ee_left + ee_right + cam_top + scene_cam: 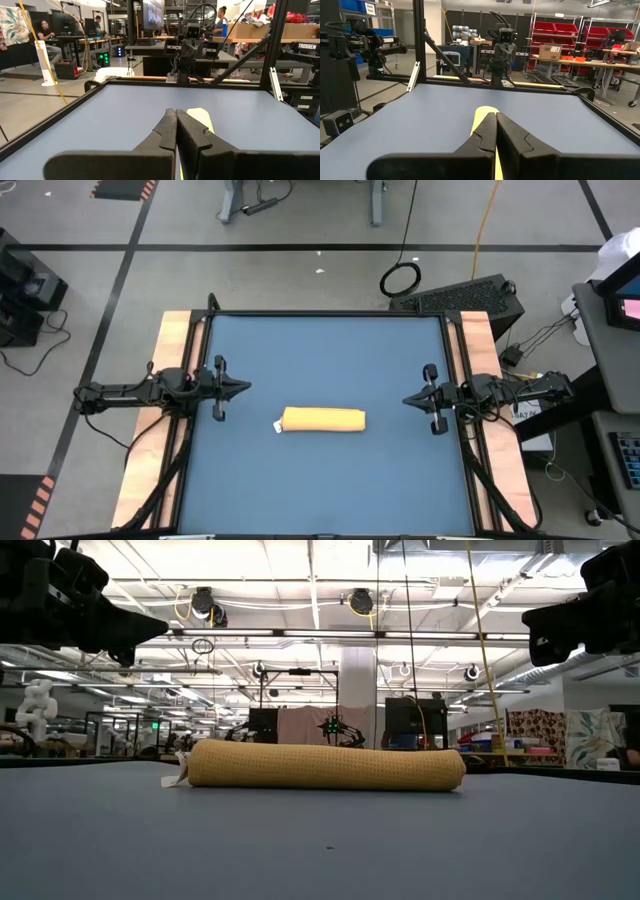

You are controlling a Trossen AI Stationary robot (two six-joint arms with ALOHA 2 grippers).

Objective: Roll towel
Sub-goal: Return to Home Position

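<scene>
The orange-yellow towel (323, 420) lies rolled into a tight cylinder on the blue table top, a little near of the middle, its length running left to right; in the low view the roll (325, 766) rests on its side. A small white tag (277, 425) sticks out at its left end. My left gripper (246, 388) hovers shut above the table's left edge, pointing level toward the roll. My right gripper (406, 399) hovers shut above the right edge, facing it. Both are well clear of the towel, which also shows beyond the fingers in each wrist view (202, 120) (481, 116).
Black rails (205, 370) and wooden side boards (170, 340) frame the table. Open blue surface (330, 350) lies around the roll. Beyond the table stand benches, shelves with red bins and people at desks.
</scene>
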